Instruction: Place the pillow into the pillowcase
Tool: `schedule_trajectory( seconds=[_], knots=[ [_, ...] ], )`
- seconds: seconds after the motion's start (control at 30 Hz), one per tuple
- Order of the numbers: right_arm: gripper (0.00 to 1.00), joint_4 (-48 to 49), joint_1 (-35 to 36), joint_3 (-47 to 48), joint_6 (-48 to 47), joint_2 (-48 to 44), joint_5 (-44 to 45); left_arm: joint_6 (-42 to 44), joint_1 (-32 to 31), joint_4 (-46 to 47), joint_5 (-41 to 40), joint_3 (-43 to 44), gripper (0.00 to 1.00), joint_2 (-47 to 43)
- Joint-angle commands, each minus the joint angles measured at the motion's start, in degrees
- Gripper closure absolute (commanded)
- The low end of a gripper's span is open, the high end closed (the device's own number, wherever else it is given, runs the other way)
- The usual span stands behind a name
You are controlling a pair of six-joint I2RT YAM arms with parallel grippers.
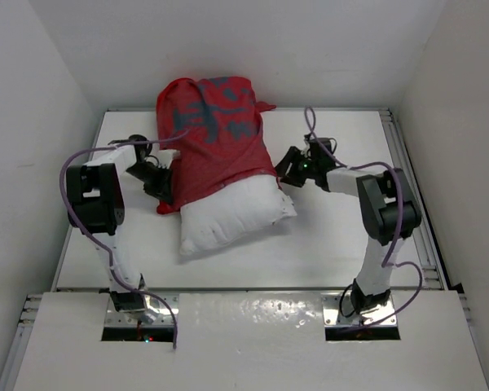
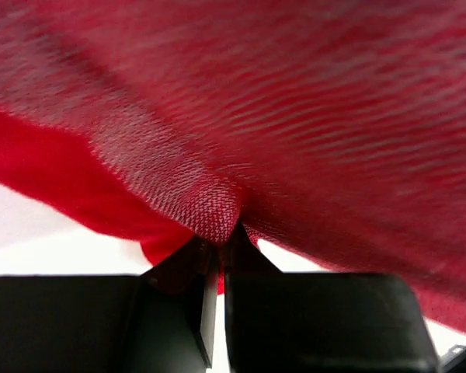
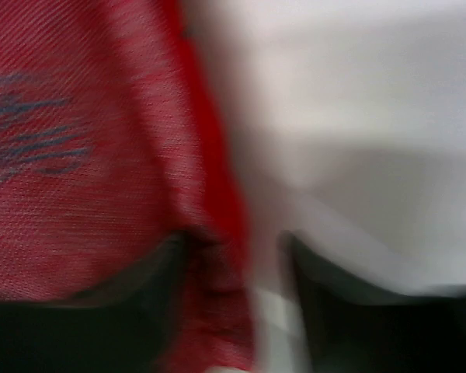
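Observation:
The red pillowcase [image 1: 216, 138] lies at the back middle of the table, pulled over the far part of the white pillow [image 1: 232, 216]. The pillow's near half sticks out toward me. My left gripper [image 1: 161, 183] is at the case's left edge and is shut on a pinch of the red fabric [image 2: 295, 116], as the left wrist view [image 2: 221, 249] shows. My right gripper [image 1: 284, 169] is at the case's right edge. In the blurred right wrist view [image 3: 233, 256] its jaws stand apart, with the red fabric's edge [image 3: 78, 155] lying between them by the left finger.
The white table [image 1: 334, 236] is boxed in by white walls at the left, back and right. A metal rail [image 1: 409, 171] runs along its right side. A white ledge [image 1: 253, 326] with the arm bases lies at the near edge.

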Motion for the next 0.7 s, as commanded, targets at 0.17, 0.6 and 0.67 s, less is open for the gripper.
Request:
schedule_trajectory(
  seconds=[0.17,0.6,0.67],
  knots=[
    [1.0,1.7,22.8,7.9,-10.8,-5.3,13.9,-0.8,14.0,1.9,0.3,0.7,1.0,0.2],
    [0.51,-10.1,28.1,8.5,-16.6,-9.6,12.5,-0.3,20.0,3.2,-5.7,-0.9,1.0,4.0],
    [0.43,-6.0,25.2,1.8,-11.4,-10.5,7.4,0.0,20.0,3.1,-5.9,-0.8,1.0,3.4]
  ],
)
